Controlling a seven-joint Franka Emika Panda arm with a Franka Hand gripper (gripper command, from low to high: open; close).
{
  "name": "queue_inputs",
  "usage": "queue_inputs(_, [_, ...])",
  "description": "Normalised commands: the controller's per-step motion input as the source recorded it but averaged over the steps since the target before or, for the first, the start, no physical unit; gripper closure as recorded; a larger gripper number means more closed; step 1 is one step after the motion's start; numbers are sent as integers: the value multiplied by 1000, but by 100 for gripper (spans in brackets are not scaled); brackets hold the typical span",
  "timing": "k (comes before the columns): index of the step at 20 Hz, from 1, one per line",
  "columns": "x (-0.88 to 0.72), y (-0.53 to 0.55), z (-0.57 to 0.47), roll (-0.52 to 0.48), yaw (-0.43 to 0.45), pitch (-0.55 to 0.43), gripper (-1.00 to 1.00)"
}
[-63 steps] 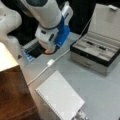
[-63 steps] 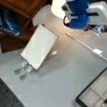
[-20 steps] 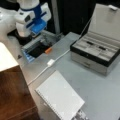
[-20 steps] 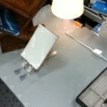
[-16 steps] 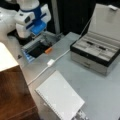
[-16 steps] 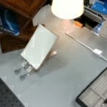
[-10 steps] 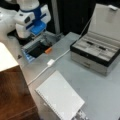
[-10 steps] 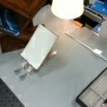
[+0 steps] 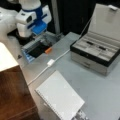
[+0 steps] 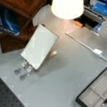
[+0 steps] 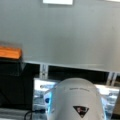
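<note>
End effector (image 9: 43, 37) hangs over the open tray (image 9: 37, 48) by the orange block (image 9: 48, 50); finger state can't tell.

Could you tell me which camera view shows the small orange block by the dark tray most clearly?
The wrist view shows the orange block largest, at its left edge beside the grey table. In both front views it is only a small orange spot near the dark tray. The gripper shows in the first front view.
</note>
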Motion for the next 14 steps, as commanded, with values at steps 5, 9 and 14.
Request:
queue_inputs(5, [-52, 188, -126, -85, -37, -75, -100])
queue_inputs(9, [-26, 123, -113, 9, -57, -78, -100])
queue_inputs(14, [-13, 124, -109, 83, -61, -73, 100])
